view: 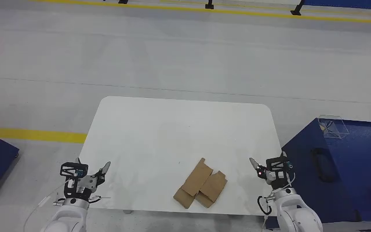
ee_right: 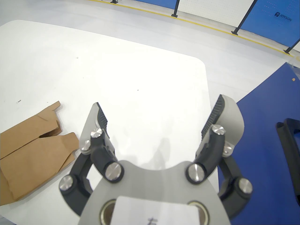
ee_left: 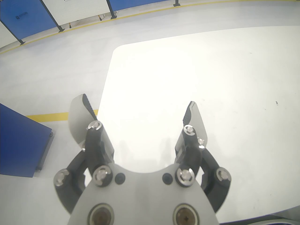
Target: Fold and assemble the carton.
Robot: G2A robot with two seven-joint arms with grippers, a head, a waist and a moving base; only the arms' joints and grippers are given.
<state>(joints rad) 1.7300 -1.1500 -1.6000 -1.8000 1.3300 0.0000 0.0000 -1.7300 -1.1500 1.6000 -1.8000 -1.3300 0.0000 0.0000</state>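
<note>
A flat, unfolded brown carton (view: 200, 184) lies on the white table (view: 174, 133) near its front edge, right of the middle; its flaps show in the right wrist view as carton (ee_right: 32, 146). My left gripper (view: 93, 169) hovers open over the table's front left corner, far from the carton, with nothing between its fingers; in its own view the left gripper (ee_left: 138, 101) points across bare tabletop. My right gripper (view: 268, 162) stands open at the front right corner, a short way right of the carton, also empty; right gripper (ee_right: 159, 103).
A blue cabinet (view: 330, 168) stands right beside the table's right edge, with a clear plastic box (view: 333, 126) on its far corner. Another blue unit (ee_left: 21, 146) stands on the floor left of the table. Yellow floor lines run past.
</note>
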